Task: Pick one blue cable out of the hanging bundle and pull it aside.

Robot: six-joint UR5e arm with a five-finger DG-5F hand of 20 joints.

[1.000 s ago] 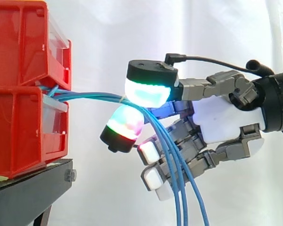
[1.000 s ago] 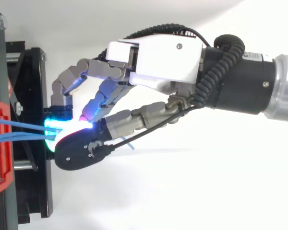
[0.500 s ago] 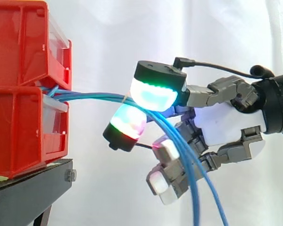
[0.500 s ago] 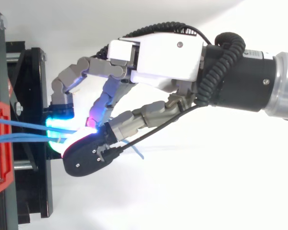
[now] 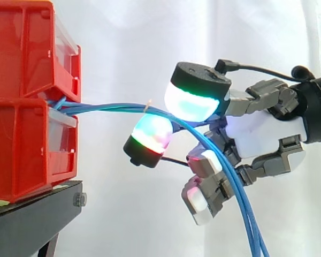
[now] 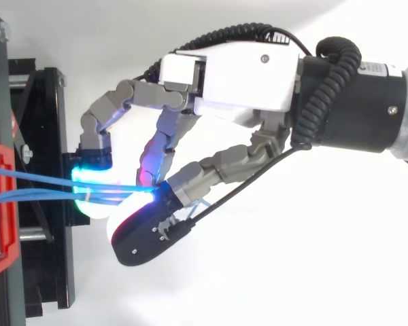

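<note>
Side view: blue cables point(image 5: 107, 108) drooping from hand point(image 5: 262, 134)

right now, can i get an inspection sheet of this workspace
surface: black stand, carrying the stacked red bins
job's things: blue cables leave between the red bins and droop past the hand
clutter: nothing seen
hand: fingers curled round the blue cables, one pad above, one below
cables: several blue strands, bunched where the hand holds them
surroundings: white curtain behind
</note>
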